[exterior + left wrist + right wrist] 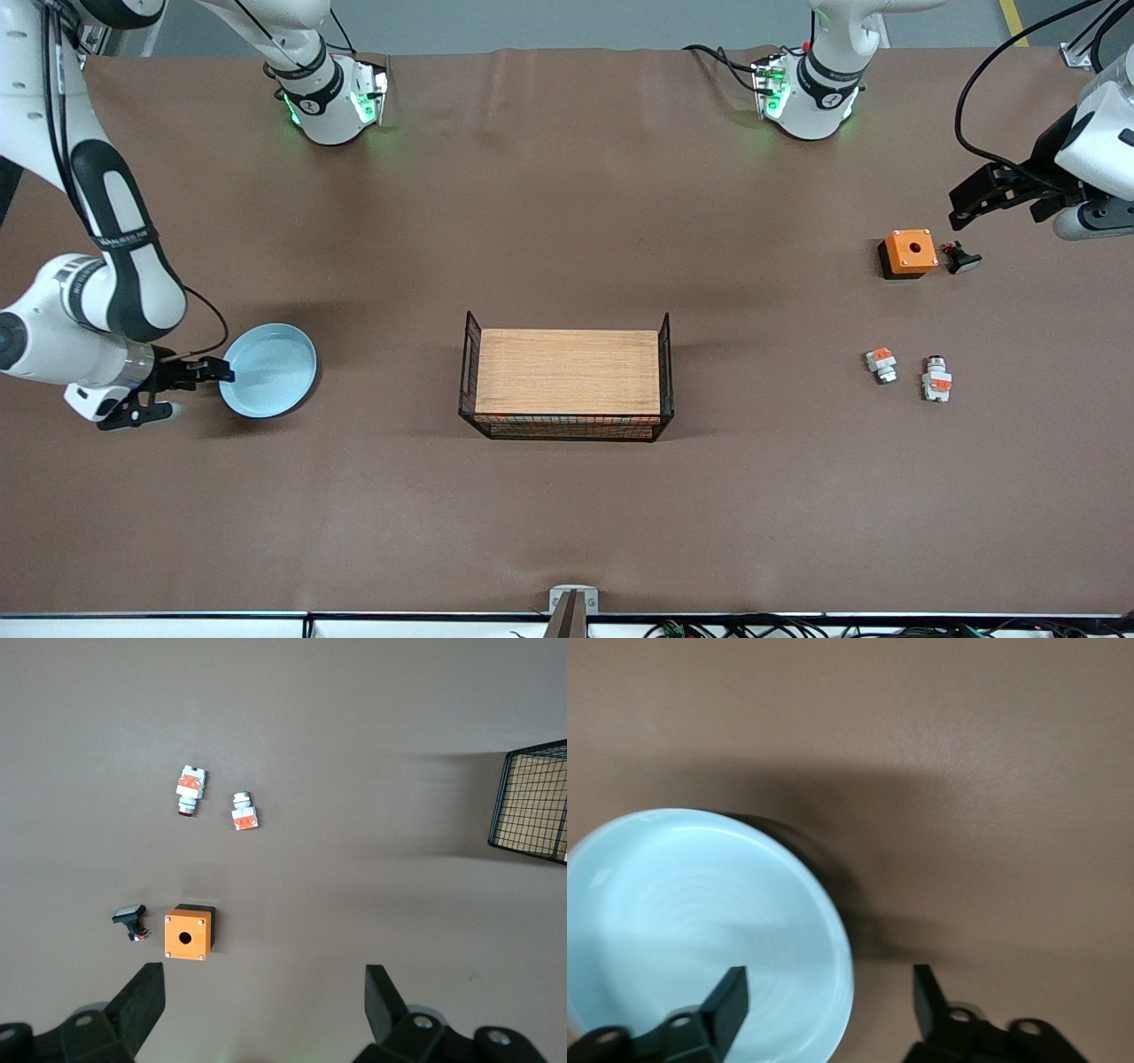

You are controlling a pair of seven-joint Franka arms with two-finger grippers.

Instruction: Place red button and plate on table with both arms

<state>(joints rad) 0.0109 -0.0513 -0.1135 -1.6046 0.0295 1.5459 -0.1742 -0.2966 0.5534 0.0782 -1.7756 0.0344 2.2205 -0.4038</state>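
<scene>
Red button (pixel 936 379) lying flat on the table (pixel 567 532) toward the left arm's end, dark red end pointing toward the robots' bases. Just beside it, not touching, a shorter white-and-orange part (pixel 881 363). Farther from the front camera, an orange box (pixel 908 252) with a hole, and a small black part (pixel 962 260) just beside that.

Plate (pixel 267 370) sitting well apart from all of this, toward the right arm's end. Between the two groups, a wood-topped wire rack (pixel 567 372).

Right gripper (pixel 828 979) low at the plate's rim, jaws spread wide with one finger over the bowl and the other outside: straddling the rim, not clamped on it. Left gripper (pixel 264 992) up in the air over the table near the orange box, jaws likewise wide apart and holding nothing.

Probably the closing step, with both things down on the table. To finish well: keep the right jaws fully apart and lift clear of the rim before pulling away, so neither finger hooks the raised edge and drags or tips the plate. Raise the left gripper straight up, not sideways, to avoid sweeping the small parts below. Hard to tell from the wrist view whether the plate lies fully flat, so go slowly.
</scene>
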